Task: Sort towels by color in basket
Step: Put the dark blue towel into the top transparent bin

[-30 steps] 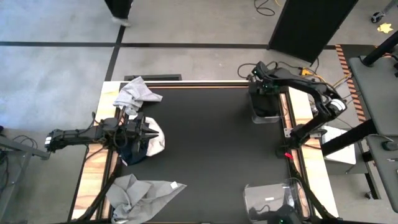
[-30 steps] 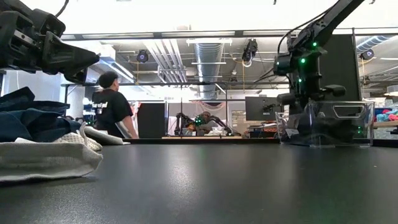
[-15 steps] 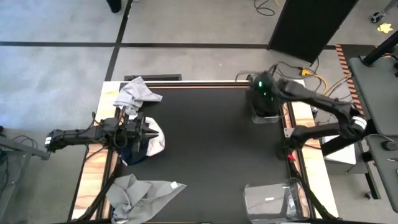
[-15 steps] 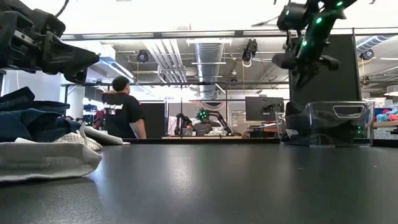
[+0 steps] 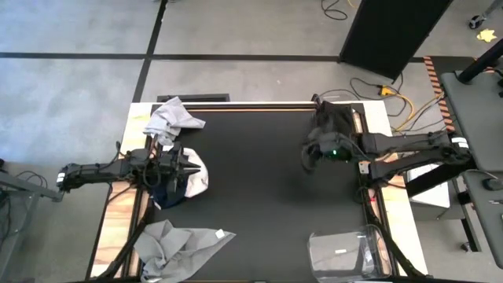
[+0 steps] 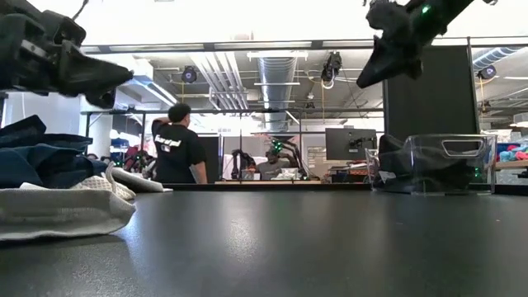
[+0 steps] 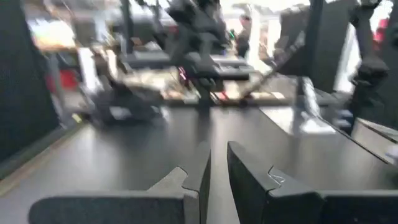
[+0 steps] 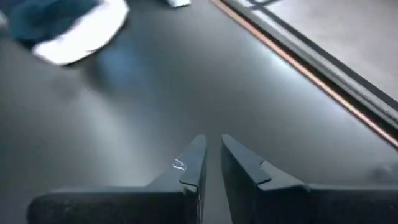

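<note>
High view: the right gripper (image 5: 309, 155) has swung away from the clear bin at the far right edge of the black mat (image 5: 267, 196), where it hung half a second ago, and now sits just to the near side of the bin, still toward the mat's right edge, its arm stretched nearly level from the right edge. In the low view the same gripper (image 6: 373, 68) has shifted and points down at a slant, high above the clear bin (image 6: 433, 163), which holds something dark. Its fingers (image 8: 193, 163) stand almost together with only a thin slit between them, and nothing is caught there. The left gripper (image 5: 187, 167) has not moved: it hovers at the mat's left edge over the stacked towels, its fingers (image 7: 200, 168) likewise nearly closed and empty. Beneath it a dark navy towel (image 5: 167, 192) lies on a white towel (image 5: 200, 174); the pile's long axis runs roughly from far to near, along the mat's left edge. A light grey towel (image 5: 173, 119) is crumpled at the mat's far left corner, its longer side along the far edge, and a second grey towel (image 5: 181, 242) sprawls at the near left corner, one tip pointing toward the mat's middle. In the low view the person (image 6: 176, 153) behind the table has walked further right.
</note>
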